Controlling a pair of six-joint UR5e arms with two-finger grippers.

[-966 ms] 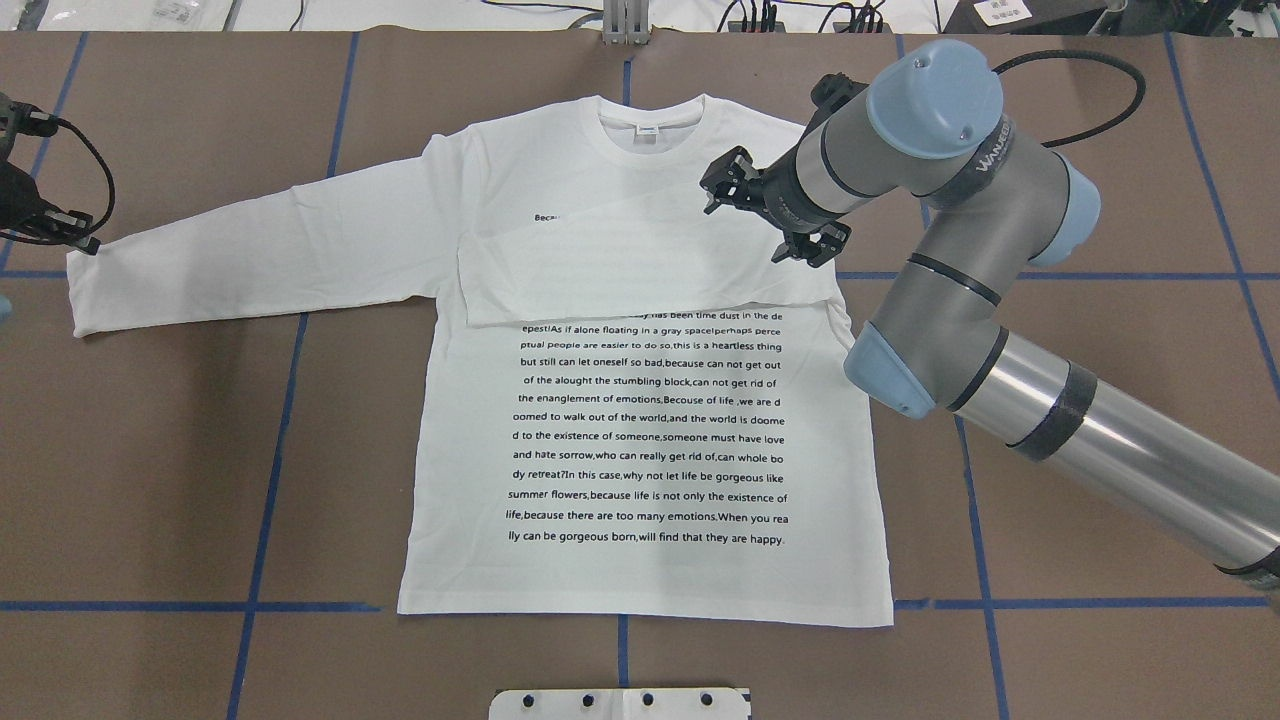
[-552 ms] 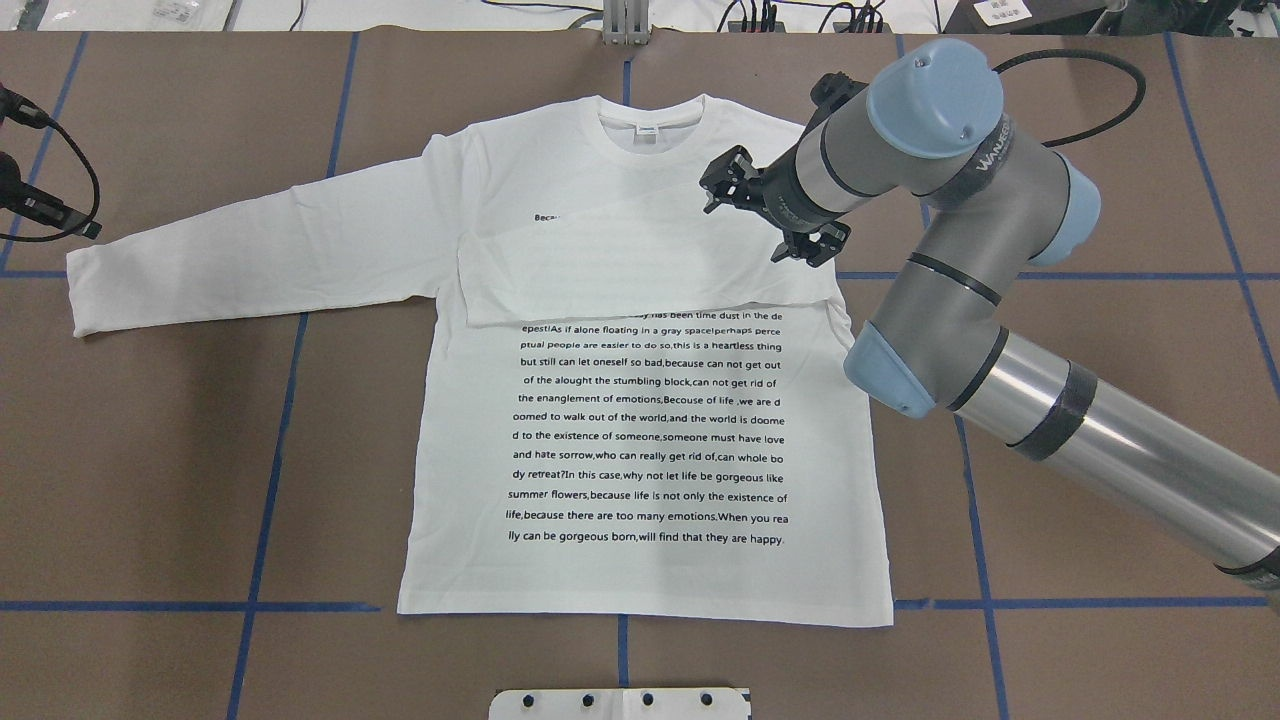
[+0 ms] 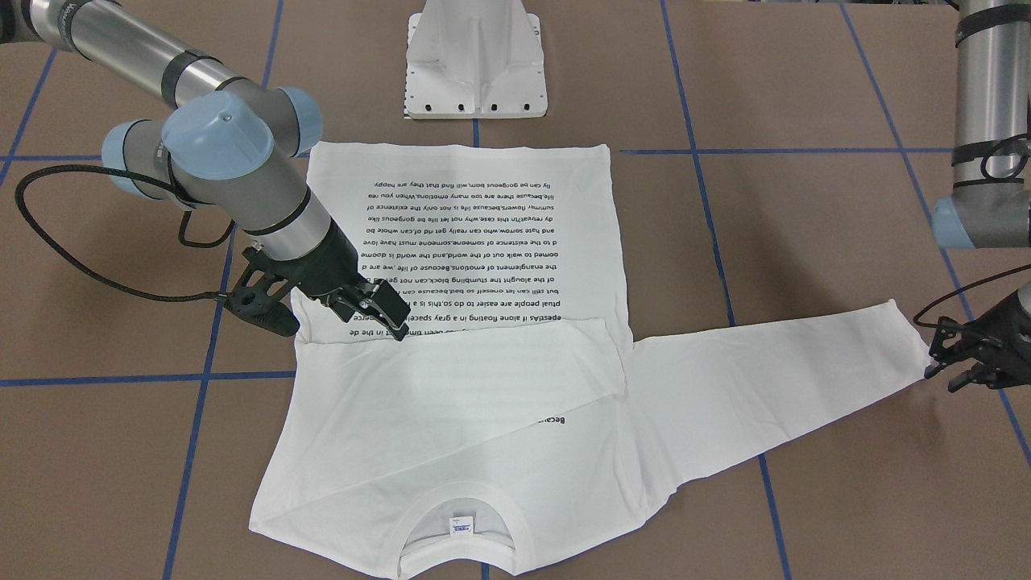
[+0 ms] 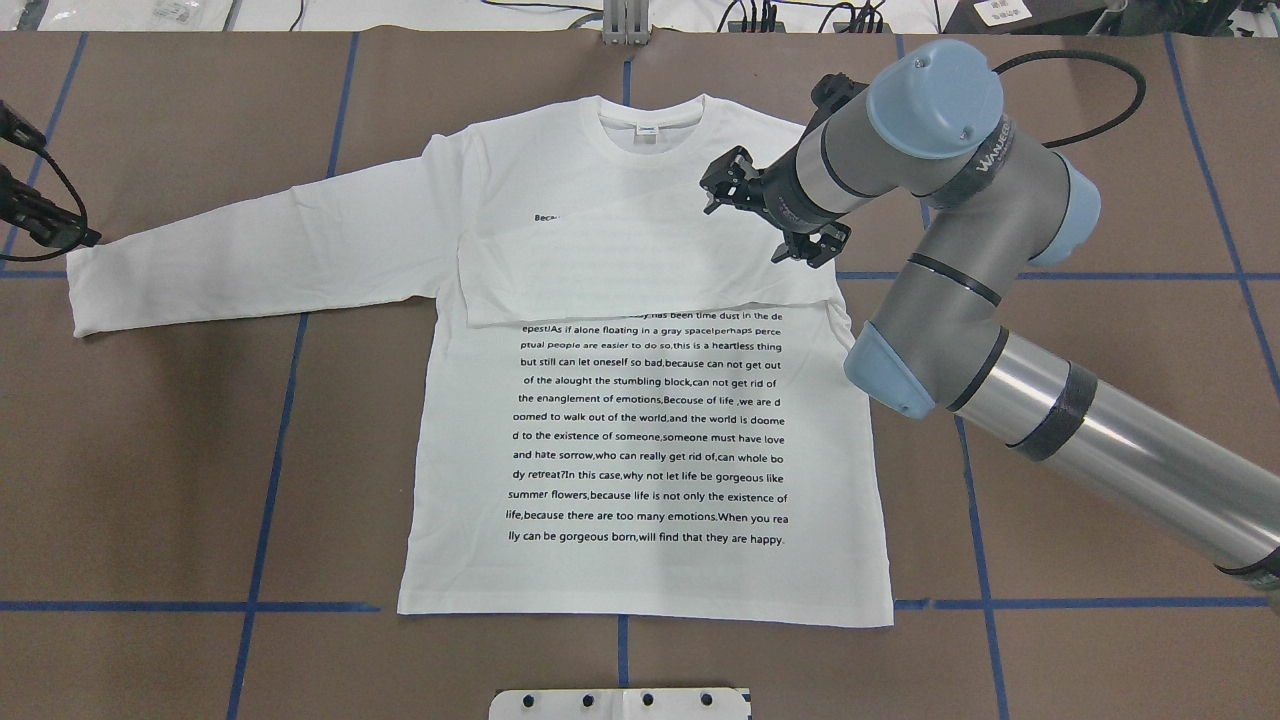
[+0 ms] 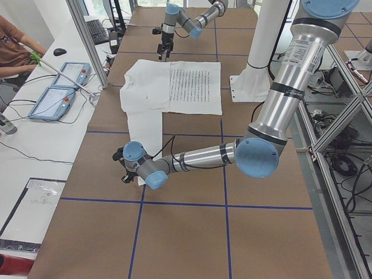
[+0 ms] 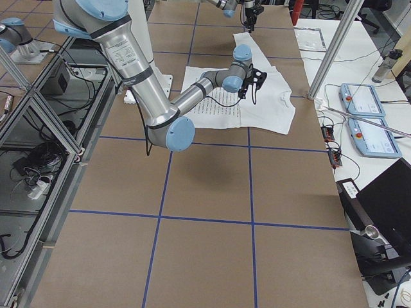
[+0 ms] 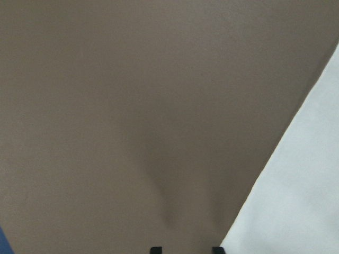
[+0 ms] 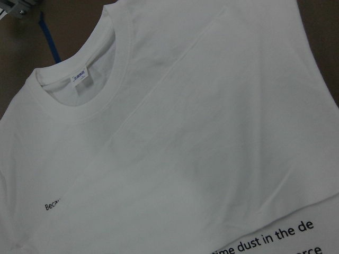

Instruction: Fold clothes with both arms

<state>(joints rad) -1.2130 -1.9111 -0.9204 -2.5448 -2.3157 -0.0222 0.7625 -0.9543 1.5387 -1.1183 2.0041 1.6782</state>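
A white long-sleeved cotton T-shirt lies flat in the middle of the brown bench, with the front facing up. Its round collar points away from the robot. Rows of black printed words fill the front of the shirt, down to near the bottom edge.

One sleeve is folded over the chest and hides the top rows of words. The right claw, black with two fingers, hangs over the shoulder end of that folded sleeve, on the robot's right side of the shirt. Its fingers are spread wide apart and hold nothing. The fingertips do not touch the cloth.

The other sleeve lies stretched out straight toward the robot's left. The left claw, also black, sits low by the bench just past the end of that sleeve. Its fingers are a little apart, with only brown bench between them, and the cuff is right beside them.

Blue tape lines cross the bench under and around the shirt.
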